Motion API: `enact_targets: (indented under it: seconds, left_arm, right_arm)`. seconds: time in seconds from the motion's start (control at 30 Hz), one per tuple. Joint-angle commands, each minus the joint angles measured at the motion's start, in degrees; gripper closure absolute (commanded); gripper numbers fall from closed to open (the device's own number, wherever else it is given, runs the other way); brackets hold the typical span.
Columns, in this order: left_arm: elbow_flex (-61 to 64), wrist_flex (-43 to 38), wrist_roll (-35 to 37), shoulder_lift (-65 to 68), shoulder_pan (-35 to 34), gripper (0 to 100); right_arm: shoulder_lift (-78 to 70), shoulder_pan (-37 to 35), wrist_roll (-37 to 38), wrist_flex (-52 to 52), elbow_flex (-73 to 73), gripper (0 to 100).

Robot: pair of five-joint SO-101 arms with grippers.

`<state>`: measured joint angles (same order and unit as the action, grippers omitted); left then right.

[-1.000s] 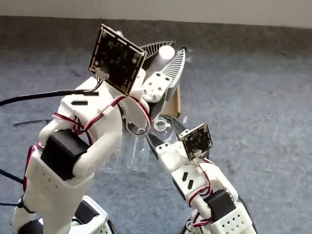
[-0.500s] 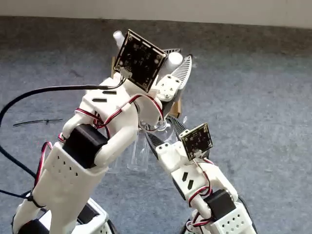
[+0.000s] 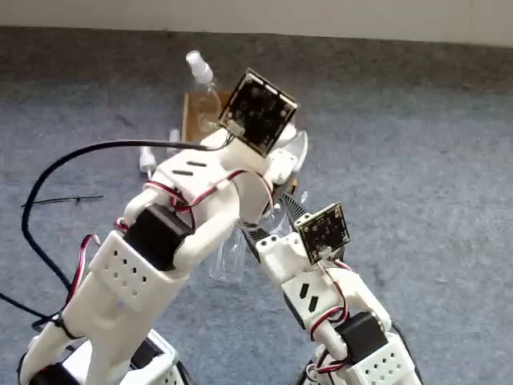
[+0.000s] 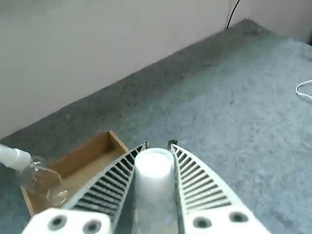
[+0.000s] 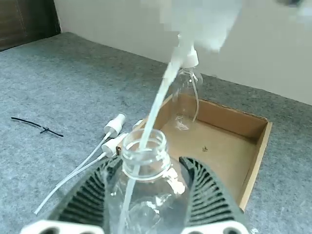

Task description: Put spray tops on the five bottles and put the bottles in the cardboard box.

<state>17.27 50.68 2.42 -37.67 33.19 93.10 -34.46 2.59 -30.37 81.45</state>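
My left gripper [image 4: 158, 145] is clamped on the white plastic spray top [image 4: 154, 168], and its thin white dip tube [image 5: 157, 105] runs down into the open neck of the clear plastic bottle [image 5: 145, 152]. My right gripper [image 5: 150, 165] is closed around that bottle just below the neck, directly under the left one. Beyond both grippers lies the shallow brown cardboard box [image 5: 229, 146], with one capped clear bottle [image 5: 187, 92] standing at its far end. Two loose white spray tops [image 5: 115, 132] lie on the grey felt table [image 5: 58, 78] just beside the right gripper, next to the box
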Motion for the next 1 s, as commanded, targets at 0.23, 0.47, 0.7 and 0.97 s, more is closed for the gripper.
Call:
enact_targets:
  seconds: [0.23,0.47,0.7,0.97]
  left_arm:
    - [10.59,1.05,0.09,-12.97,-0.66,90]
    - [10.68,1.93,0.09,-13.32,-0.66,87]
    - [5.93,1.58,-4.13,-13.32,-4.79,87]
    - [3.03,2.55,-5.19,-13.14,-12.7,87]
  right_arm:
    - [0.75,0.04,-0.62,1.19,-0.66,99.5]
    - [0.75,0.04,-0.62,1.19,-0.66,99.5]
    - [0.75,0.04,-0.62,1.27,-0.66,99.5]
    - [0.75,0.04,-0.62,1.36,-0.66,99.5]
